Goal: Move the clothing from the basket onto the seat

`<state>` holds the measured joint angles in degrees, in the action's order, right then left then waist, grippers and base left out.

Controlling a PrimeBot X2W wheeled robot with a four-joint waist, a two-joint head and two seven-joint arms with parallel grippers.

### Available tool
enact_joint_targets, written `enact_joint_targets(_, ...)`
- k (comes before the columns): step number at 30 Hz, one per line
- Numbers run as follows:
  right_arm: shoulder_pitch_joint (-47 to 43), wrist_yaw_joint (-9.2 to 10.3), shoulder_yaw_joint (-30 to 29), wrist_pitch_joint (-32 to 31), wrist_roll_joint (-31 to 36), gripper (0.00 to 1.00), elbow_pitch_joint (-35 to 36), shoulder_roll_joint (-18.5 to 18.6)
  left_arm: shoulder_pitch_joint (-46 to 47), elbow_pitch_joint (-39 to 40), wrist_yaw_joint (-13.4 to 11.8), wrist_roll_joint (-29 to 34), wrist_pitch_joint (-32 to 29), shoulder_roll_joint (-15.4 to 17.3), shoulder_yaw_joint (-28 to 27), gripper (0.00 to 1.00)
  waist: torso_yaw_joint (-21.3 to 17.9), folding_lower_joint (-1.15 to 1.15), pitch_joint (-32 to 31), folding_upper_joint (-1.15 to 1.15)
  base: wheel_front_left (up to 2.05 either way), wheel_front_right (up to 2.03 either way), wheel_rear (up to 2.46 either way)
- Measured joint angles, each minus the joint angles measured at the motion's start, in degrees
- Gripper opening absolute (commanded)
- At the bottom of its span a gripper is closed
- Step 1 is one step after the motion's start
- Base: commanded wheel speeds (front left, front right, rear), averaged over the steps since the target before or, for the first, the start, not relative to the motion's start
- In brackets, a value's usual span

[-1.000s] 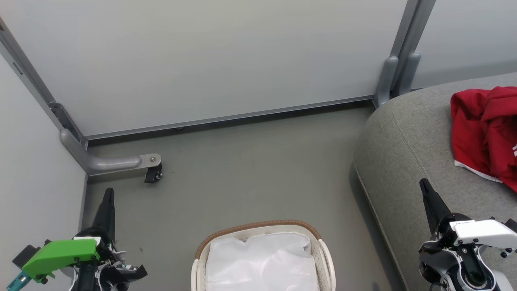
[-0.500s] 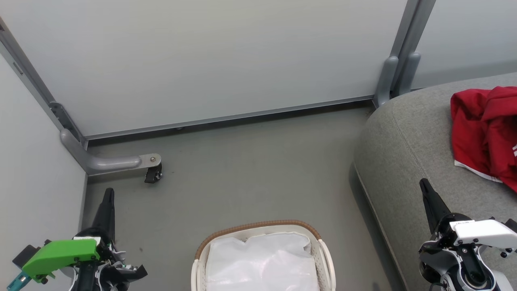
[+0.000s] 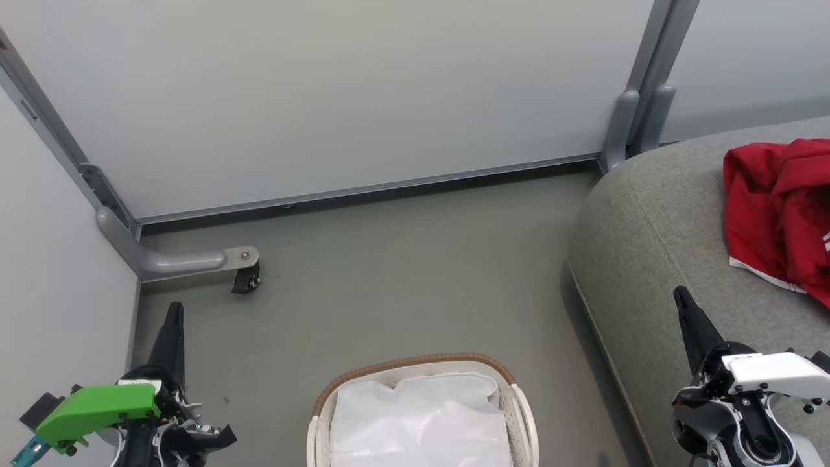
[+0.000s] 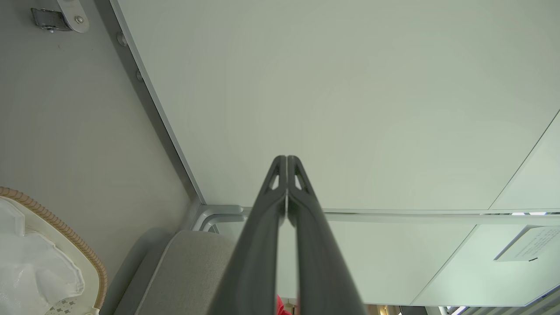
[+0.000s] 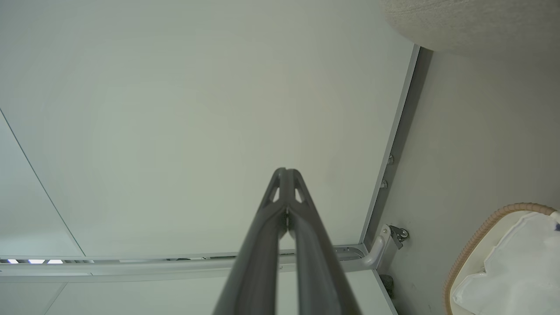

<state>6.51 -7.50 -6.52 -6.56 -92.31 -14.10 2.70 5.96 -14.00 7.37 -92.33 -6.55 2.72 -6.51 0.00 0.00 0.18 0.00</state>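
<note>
Nearest to you, the left gripper (image 3: 174, 310) and the right gripper (image 3: 679, 295) both have their fingers pressed together with nothing between them, so a descent now would only poke, not grasp; open them first. Between them the basket (image 3: 415, 360) holds, where you can see, just its white lining (image 3: 415, 415), but its near part is cut off, so a piece may hide there, and the fingers may catch the lining instead. Farther right, the red garment (image 3: 778, 207) lies on the seat (image 3: 648, 227) and runs past the picture's edge; I cannot tell if it could slide off.
</note>
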Motion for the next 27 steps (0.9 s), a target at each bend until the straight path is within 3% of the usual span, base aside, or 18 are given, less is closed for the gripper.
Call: enact_joint_targets(27,0.0,0.00,0.0,0.0,0.0,0.00,0.0,0.0,0.0,0.0,0.0,0.0,0.0,0.0,0.0,0.00,0.0,0.00,0.0,0.00,0.00,0.00,0.00)
